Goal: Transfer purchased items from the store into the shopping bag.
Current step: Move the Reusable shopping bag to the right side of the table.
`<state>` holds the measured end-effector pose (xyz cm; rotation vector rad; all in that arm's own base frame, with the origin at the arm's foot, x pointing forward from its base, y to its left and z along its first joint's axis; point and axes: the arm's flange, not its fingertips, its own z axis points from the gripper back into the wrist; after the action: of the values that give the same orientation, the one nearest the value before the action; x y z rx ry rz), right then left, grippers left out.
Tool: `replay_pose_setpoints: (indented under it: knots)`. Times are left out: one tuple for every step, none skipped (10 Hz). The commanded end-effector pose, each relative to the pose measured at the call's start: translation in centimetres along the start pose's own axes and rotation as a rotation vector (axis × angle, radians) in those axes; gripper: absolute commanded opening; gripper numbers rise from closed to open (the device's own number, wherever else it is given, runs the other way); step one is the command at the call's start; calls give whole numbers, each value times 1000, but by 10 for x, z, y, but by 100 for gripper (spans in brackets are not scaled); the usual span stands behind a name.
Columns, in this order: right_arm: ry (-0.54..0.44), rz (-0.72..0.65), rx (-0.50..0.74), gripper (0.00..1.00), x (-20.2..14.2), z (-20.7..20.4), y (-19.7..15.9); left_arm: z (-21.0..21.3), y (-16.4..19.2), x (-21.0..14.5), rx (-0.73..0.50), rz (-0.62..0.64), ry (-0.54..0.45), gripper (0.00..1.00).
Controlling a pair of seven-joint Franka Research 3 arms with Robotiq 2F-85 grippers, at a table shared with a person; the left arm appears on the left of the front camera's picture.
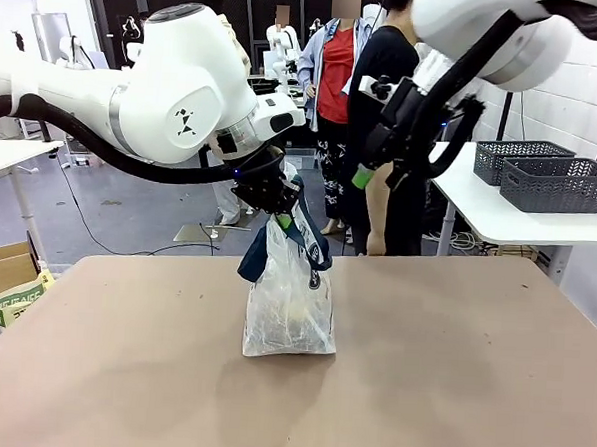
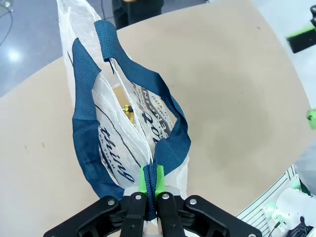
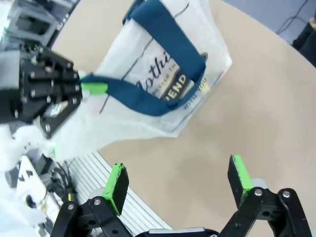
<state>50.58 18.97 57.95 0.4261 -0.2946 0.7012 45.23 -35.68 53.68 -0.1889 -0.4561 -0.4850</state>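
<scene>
In the left wrist view, the left gripper [image 2: 149, 185] has its green pads [image 2: 143, 178] pressed together on the navy strap handle [image 2: 170, 148] of the shopping bag [image 2: 116, 133], pinching the webbing flat between them. The bag's mouth gapes a little below, and something small and yellow [image 2: 128, 112] shows deep inside between the translucent walls; what else it holds cannot be made out.

From the front, the shopping bag [image 1: 289, 303] stands upright near the middle of the tan table [image 1: 450, 382], its base resting on the surface while the left gripper [image 1: 279, 214] holds the handle up from above. The navy strap [image 1: 312, 246] hangs down its right side.

The right gripper [image 1: 366, 172] hangs in the air above and to the right of the bag, well apart from it. In its own wrist view the right gripper [image 3: 178, 178] has its jaws spread wide with nothing between them, the bag [image 3: 163, 89] and its strap [image 3: 163, 54] lying beyond.

Farther off, two dark grey mesh baskets [image 1: 556, 182] sit on a white side table [image 1: 519, 220] at the right. A person in dark clothing [image 1: 383, 138] stands at the far edge of the table, with others behind in the room.
</scene>
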Motion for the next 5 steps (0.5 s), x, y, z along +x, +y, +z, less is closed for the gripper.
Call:
replay_pose_setpoints:
  knots:
    - [8, 43, -3, 100, -28, 7, -5, 1, 0, 0, 4, 6, -4, 0]
    - [8, 62, -46, 100, -34, 10, -2, 1, 0, 0, 4, 6, -4, 0]
    - [5, 21, -2, 100, -12, 7, -4, 1, 0, 0, 4, 6, -4, 0]
    - [5, 21, -2, 100, -12, 7, -4, 1, 0, 0, 4, 6, -4, 0]
    - [5, 21, -2, 100, -12, 7, -4, 1, 0, 0, 4, 6, -4, 0]
